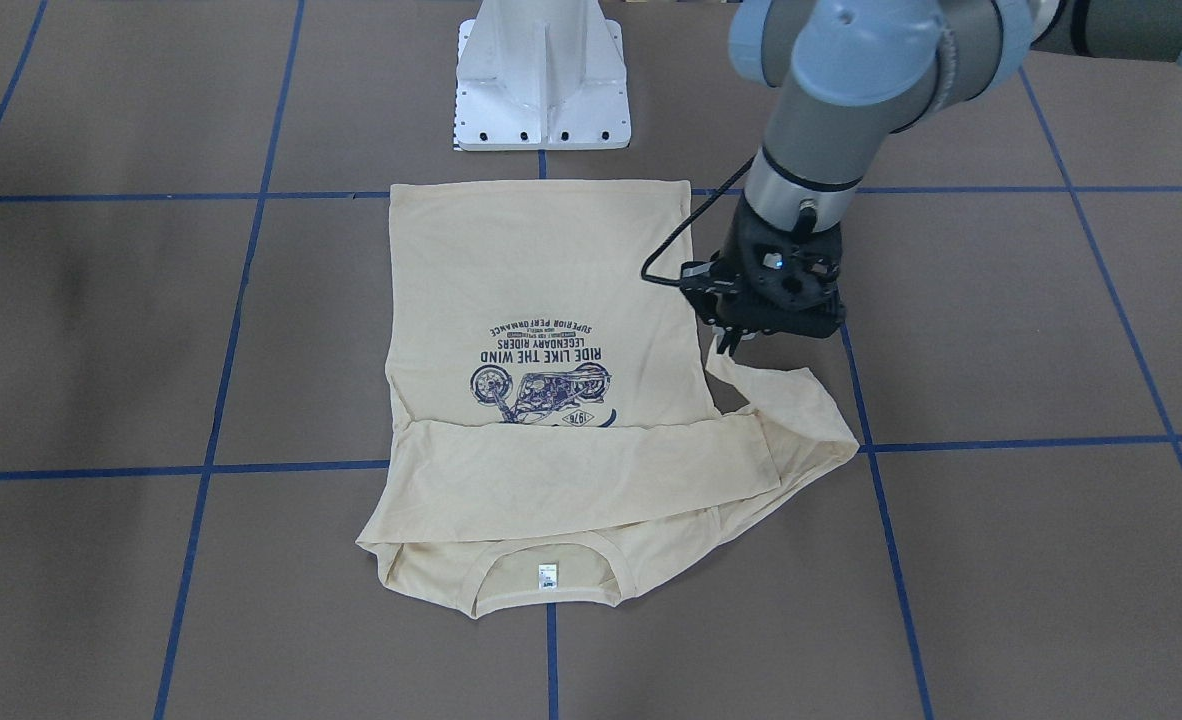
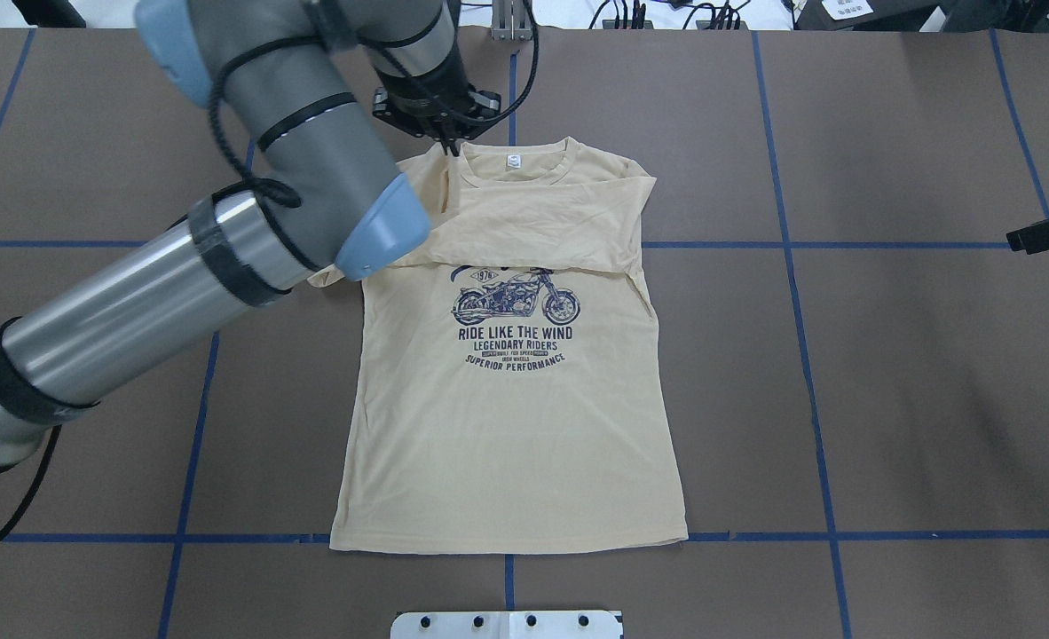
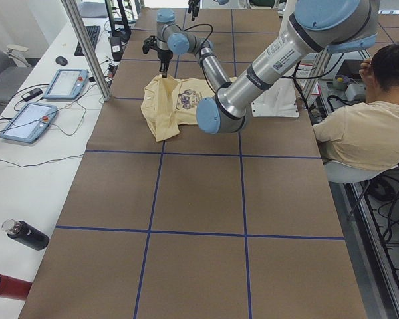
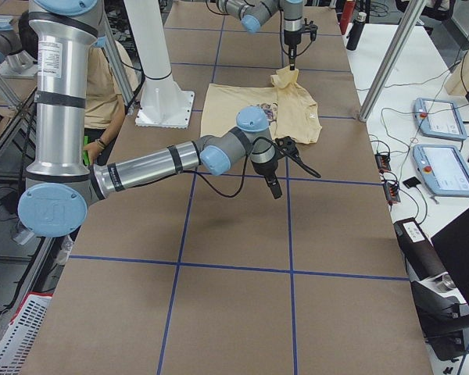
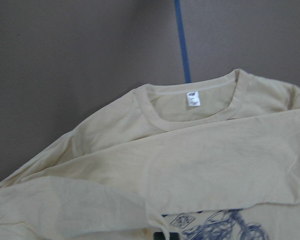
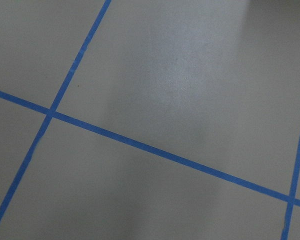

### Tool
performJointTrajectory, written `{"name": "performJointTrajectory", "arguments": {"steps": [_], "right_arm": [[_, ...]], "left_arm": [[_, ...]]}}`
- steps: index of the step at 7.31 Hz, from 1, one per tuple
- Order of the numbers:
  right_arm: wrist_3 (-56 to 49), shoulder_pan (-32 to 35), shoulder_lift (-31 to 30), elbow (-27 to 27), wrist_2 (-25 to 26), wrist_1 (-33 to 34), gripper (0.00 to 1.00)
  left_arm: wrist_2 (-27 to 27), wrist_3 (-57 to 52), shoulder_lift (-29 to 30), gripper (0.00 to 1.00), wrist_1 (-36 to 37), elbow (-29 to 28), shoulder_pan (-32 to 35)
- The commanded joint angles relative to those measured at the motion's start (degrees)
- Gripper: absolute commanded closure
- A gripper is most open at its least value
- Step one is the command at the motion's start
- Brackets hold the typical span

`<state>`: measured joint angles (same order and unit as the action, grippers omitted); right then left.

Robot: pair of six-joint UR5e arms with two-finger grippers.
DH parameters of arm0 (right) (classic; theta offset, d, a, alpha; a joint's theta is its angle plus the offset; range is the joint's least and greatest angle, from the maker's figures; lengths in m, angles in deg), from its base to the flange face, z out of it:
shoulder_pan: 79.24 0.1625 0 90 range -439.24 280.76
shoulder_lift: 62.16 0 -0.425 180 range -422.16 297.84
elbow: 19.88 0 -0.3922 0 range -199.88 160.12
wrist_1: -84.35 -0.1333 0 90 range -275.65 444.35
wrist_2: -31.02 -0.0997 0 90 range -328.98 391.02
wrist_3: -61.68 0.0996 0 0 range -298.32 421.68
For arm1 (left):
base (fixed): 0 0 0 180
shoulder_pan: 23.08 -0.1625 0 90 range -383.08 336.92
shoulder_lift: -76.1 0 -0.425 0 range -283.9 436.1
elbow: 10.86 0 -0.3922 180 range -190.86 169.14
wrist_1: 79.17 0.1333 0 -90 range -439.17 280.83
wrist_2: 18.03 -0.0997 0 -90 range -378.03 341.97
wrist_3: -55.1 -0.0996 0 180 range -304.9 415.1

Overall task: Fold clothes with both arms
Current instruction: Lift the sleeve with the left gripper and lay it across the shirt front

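The clothes are one cream-yellow shirt lying flat with its navy motorcycle print up and its collar, with the white neck label, away from the robot's base. One long sleeve lies folded across the chest. My left gripper is beside the shirt's edge, shut on the cuff of the other sleeve, which rises off the table to the fingertips. The left wrist view looks down on the collar. My right gripper hovers over bare table far from the shirt; its jaws are not clear enough to judge.
The white pedestal base stands just behind the shirt's hem. Blue tape lines grid the brown table. A seated person is by the robot's side. Teach pendants and a bottle lie on the side bench.
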<state>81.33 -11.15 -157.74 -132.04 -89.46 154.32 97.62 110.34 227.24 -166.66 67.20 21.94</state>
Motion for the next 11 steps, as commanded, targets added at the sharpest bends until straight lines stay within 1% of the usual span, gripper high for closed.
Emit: {"name": "performJointTrajectory", "arguments": {"steps": [1,2,4,6,7,8,9,11], "right_arm": [[0.0,0.1,-0.3,0.0,0.1,0.0,0.0],[0.0,0.2,-0.4,0.0,0.1,0.0,0.0],[0.0,0.5,-0.5,0.0,0.0,0.0,0.0],[0.0,0.6,-0.5,-0.1,0.1,0.0,0.0],[0.0,0.6,-0.5,-0.1,0.1,0.0,0.0],[0.0,0.6,-0.5,-0.1,0.0,0.0,0.0],[0.1,0.6,-0.5,-0.1,0.1,0.0,0.0],[0.2,0.6,-0.4,-0.1,0.1,0.0,0.0]], "left_arm": [[0.0,6.9,12.8,1.0,-5.3,-16.1,-2.4],[0.0,10.5,15.4,1.0,-9.1,-20.3,-3.4],[-0.6,19.5,20.9,1.0,-15.6,-28.3,-7.6],[-2.2,21.0,21.1,1.0,-18.2,-29.4,-9.2],[-2.4,20.4,20.9,1.0,-18.7,-29.5,-9.2],[-3.9,18.9,20.4,1.0,-18.6,-29.5,-9.0],[-4.8,16.8,18.1,1.0,-18.4,-29.1,-7.8],[-4.9,13.8,14.4,1.0,-18.7,-28.8,-5.7]]}}
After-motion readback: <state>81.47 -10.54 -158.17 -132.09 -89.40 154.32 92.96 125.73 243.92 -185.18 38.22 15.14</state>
